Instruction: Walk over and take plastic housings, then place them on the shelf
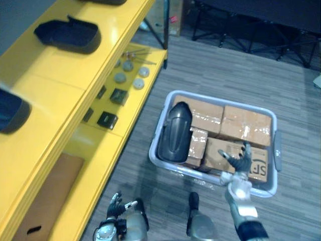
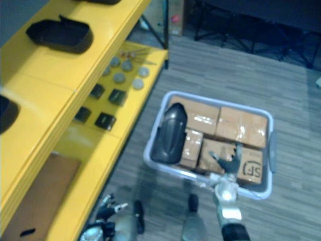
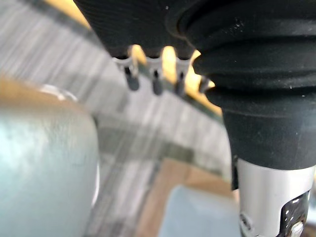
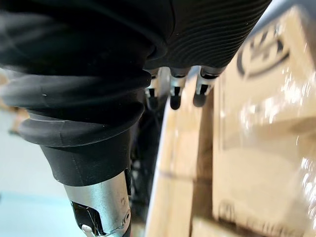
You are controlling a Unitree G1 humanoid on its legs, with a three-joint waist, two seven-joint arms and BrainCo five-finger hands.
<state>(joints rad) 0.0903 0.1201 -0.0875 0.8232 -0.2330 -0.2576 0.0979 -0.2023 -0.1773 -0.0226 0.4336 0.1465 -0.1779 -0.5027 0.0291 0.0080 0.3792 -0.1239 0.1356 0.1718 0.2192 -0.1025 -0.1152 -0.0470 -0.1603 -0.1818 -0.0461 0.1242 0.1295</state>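
Yellow shelf (image 1: 55, 90) runs along the 9 o'clock side. On its top level are 3 dark shelf housings (image 1: 67, 34): 1 whole at 10 o'clock, 1 cut by the edge at 9, 1 cut by the edge at 11. On the lower level, twd 11 o'clock, are 4 black square parts (image 1: 107, 119) and abt 5 grey discs (image 1: 138, 84). 1 cardboard sheet (image 1: 47, 201) lies at 8 o'clock.

1 grey bin (image 1: 276, 150) stands on the floor at 4 o'clock. It holds at least 4 cardboard boxes (image 1: 246, 125). 1 bin housing (image 1: 175, 131) leans at the bin's 9 o'clock side, on the boxes.

Left hand (image 1: 116, 205) hangs low at 7 o'clock, near the shelf front, fingers relaxed, empty. Right hand (image 1: 239, 160) is at 5 o'clock, over the bin's near rim, forearm coming up from 6. Its fingers are spread and straight above the boxes, released, apart from the bin housing.
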